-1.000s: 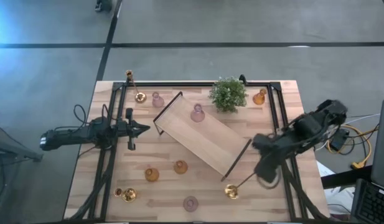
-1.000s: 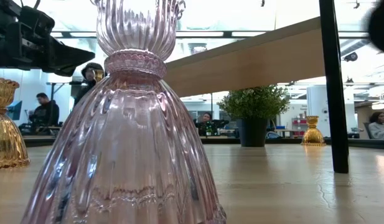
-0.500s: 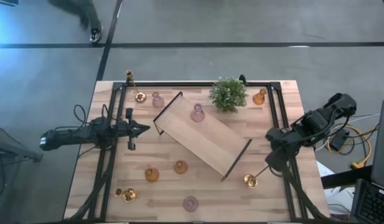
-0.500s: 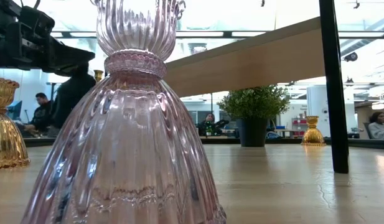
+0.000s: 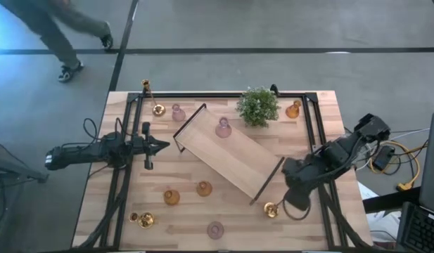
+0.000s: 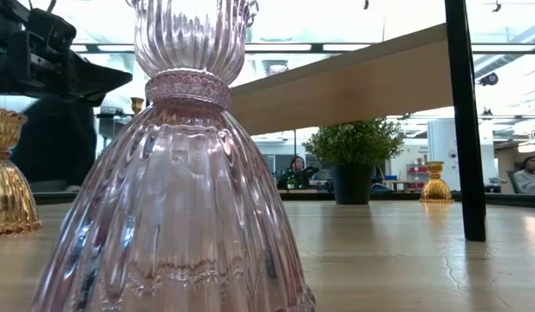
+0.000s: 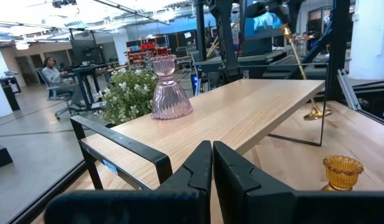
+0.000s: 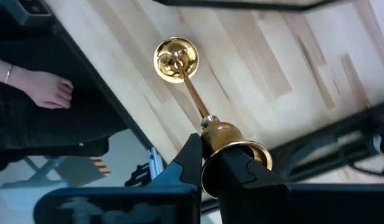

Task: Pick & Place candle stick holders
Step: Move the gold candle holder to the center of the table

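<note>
My right gripper point(image 5: 290, 197) is shut on a tall-stemmed brass candle stick holder point(image 5: 273, 209) near the table's near right corner. It also shows in the right wrist view point(image 8: 207, 149). My left gripper point(image 5: 159, 146) is shut and empty at the table's left, level above the wood point(image 7: 211, 165). A pink glass holder point(image 5: 223, 127) stands on the long wooden tray point(image 5: 238, 165). Other holders stand on the table: pink point(image 5: 178, 112) point(image 5: 215, 229), amber point(image 5: 171, 197) point(image 5: 204, 188) point(image 5: 294, 109) and brass point(image 5: 145, 220) point(image 5: 158, 109). My right gripper pinches the brass holder's cup end point(image 8: 228, 138) between its two fingers, which come from above on a slant. The stem point(image 8: 192, 93) runs tilted away from the fingers to the round base point(image 8: 175, 59). I cannot tell whether the base touches the table.
A green potted plant point(image 5: 258, 105) stands at the far side. The tray lies slantwise across the middle, with black wire handles. Black frame rails run along the table's edges point(image 5: 322, 147). A person walks on the floor beyond the far left point(image 5: 55, 31); a hand point(image 8: 45, 87) shows past the near edge.
My right gripper has carried the brass holder toward the table's right and far side, then back toward the left and near side; the holder stays tilted below the fingers. A person has walked across the floor beyond the far edge.
</note>
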You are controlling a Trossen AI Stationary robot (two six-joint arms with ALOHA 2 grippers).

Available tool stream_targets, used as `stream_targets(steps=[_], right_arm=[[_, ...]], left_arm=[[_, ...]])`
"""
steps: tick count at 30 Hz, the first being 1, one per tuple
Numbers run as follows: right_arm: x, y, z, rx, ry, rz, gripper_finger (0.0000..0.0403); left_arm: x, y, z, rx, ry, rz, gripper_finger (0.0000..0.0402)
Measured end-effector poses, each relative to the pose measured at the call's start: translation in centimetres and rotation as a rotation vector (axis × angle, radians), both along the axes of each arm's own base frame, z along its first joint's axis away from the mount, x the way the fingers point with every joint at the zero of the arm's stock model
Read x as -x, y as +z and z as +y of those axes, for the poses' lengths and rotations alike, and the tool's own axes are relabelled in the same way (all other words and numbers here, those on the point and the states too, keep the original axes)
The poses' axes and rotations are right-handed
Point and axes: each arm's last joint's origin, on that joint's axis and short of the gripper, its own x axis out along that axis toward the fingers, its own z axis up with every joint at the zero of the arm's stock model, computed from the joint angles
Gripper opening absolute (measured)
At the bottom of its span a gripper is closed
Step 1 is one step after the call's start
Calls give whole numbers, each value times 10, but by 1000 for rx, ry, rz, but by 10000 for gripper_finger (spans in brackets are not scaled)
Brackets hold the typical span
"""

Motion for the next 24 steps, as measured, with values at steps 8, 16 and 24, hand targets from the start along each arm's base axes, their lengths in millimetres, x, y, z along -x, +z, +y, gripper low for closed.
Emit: stream_targets(steps=[8, 16, 24], right_arm=[[-34, -2, 24, 21, 74, -8, 11], [-57, -5, 45, 21, 110, -17, 11], [-77, -19, 58, 49, 187, -3, 11]], left_arm=[[0, 0, 0, 0, 0, 0, 19], [0, 0, 0, 0, 0, 0, 19], [0, 0, 0, 0, 0, 1, 19]])
